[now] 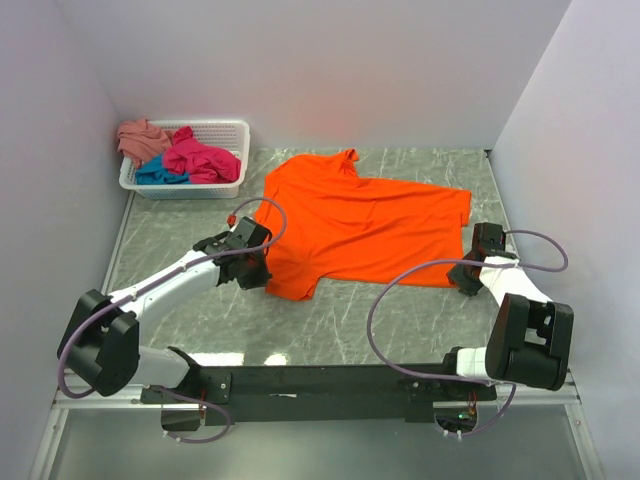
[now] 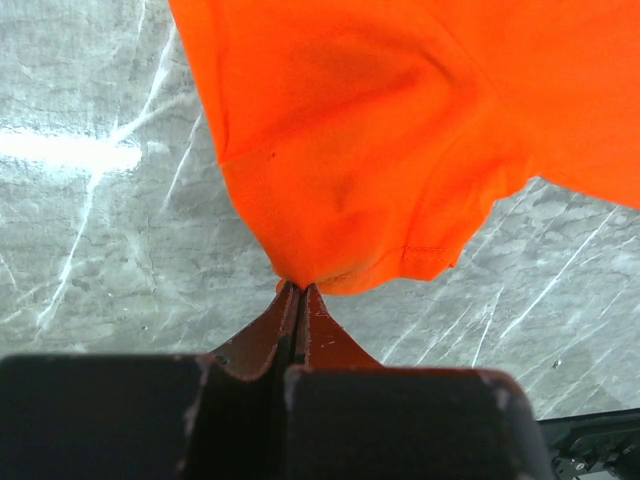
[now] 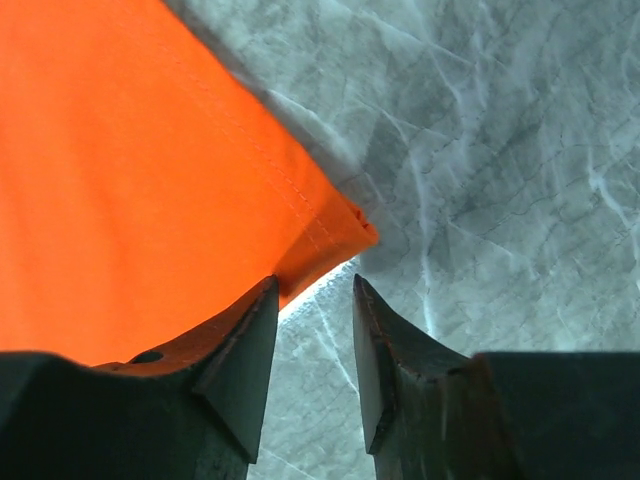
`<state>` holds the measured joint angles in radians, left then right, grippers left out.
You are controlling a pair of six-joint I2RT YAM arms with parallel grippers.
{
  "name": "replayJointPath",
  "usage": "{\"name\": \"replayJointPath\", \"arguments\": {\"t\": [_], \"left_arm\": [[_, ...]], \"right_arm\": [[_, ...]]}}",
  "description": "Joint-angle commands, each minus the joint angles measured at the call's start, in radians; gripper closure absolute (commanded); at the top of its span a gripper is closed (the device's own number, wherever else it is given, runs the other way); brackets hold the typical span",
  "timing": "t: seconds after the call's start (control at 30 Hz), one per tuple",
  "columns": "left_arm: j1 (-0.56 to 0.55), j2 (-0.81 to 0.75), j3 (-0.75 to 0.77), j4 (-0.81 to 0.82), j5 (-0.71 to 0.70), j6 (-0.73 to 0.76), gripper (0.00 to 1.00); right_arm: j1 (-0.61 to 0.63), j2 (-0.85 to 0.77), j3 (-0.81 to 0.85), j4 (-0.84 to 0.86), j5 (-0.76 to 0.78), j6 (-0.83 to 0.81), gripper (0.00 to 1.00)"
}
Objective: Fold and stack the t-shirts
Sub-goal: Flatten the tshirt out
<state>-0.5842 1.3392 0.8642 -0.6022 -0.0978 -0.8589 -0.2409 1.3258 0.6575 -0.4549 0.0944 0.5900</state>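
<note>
**Fold not begun: 1 shirt out, 3 waiting**

Far left, the basket (image 1: pixel 235 130) holds the salmon shirt (image 1: pixel 140 138), teal shirt (image 1: pixel 160 174) and magenta shirt (image 1: pixel 203 160), all crumpled. Nothing is folded or stacked. The left hand (image 2: pixel 300 295) is clamped on the near-left corner of the orange shirt (image 1: pixel 360 220), which lies spread mid-worktop (image 1: pixel 340 325). The right hand (image 3: pixel 315 290) is partly parted and holds nothing, with the hem corner just ahead of its tips.

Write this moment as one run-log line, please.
left jaws: shut on edge of bright orange cloth t-shirt | right jaws: open beside its corner | white plastic lattice basket: holds other shirts
</note>
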Motion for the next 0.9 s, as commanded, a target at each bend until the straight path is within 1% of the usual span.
{"name": "replayJointPath", "arguments": {"t": [0.0, 0.17, 0.27, 0.3, 0.37, 0.4, 0.43, 0.47, 0.57, 0.7, 0.73, 0.77, 0.8, 0.83, 0.87], "left_arm": [[0.006, 0.008, 0.001, 0.015, 0.018, 0.011, 0.99], [0.011, 0.026, -0.004, 0.007, 0.006, 0.008, 0.99], [0.012, 0.022, -0.005, 0.005, 0.010, 0.003, 0.99], [0.014, 0.018, -0.007, 0.008, 0.013, 0.001, 0.99], [0.017, 0.008, -0.001, 0.019, 0.021, 0.003, 0.99], [0.018, 0.003, 0.002, 0.021, 0.024, 0.004, 0.99], [0.017, -0.008, 0.010, 0.021, 0.026, 0.006, 0.99], [0.018, -0.012, 0.027, 0.024, 0.026, 0.008, 0.99], [0.017, -0.040, 0.090, 0.030, 0.003, 0.011, 0.99], [0.018, -0.084, 0.209, 0.039, -0.048, 0.012, 0.99], [0.018, -0.109, 0.232, 0.041, -0.077, 0.012, 0.99], [0.017, -0.121, 0.290, 0.036, -0.095, 0.014, 0.99], [0.018, -0.133, 0.324, 0.015, -0.120, 0.018, 0.99], [0.018, -0.155, 0.399, -0.002, -0.178, 0.021, 0.99], [0.017, -0.167, 0.439, -0.016, -0.225, 0.021, 0.99]], "right_arm": [[-0.008, 0.013, 0.001, 0.027, 0.044, 0.008, 0.56], [-0.008, 0.098, 0.048, 0.027, 0.050, 0.001, 0.55], [-0.008, 0.122, 0.045, 0.047, -0.017, -0.001, 0.57], [-0.008, 0.127, 0.039, 0.048, -0.045, -0.002, 0.63], [-0.008, 0.119, 0.033, 0.058, -0.073, -0.005, 0.79], [-0.008, 0.093, 0.034, 0.058, -0.085, -0.009, 0.86], [-0.006, 0.073, 0.036, 0.058, -0.091, -0.010, 0.95], [-0.008, 0.050, 0.039, 0.050, -0.117, -0.012, 1.00], [-0.008, -0.068, 0.071, 0.013, -0.124, -0.025, 1.00], [-0.006, -0.254, 0.178, -0.057, -0.130, -0.042, 1.00], [-0.008, -0.285, 0.200, -0.073, -0.130, -0.047, 1.00], [-0.009, -0.318, 0.223, -0.102, -0.118, -0.048, 1.00], [-0.008, -0.370, 0.273, -0.119, -0.108, -0.059, 1.00], [-0.009, -0.393, 0.303, -0.139, -0.096, -0.061, 1.00], [-0.008, -0.411, 0.336, -0.187, -0.070, -0.061, 1.00]]}}
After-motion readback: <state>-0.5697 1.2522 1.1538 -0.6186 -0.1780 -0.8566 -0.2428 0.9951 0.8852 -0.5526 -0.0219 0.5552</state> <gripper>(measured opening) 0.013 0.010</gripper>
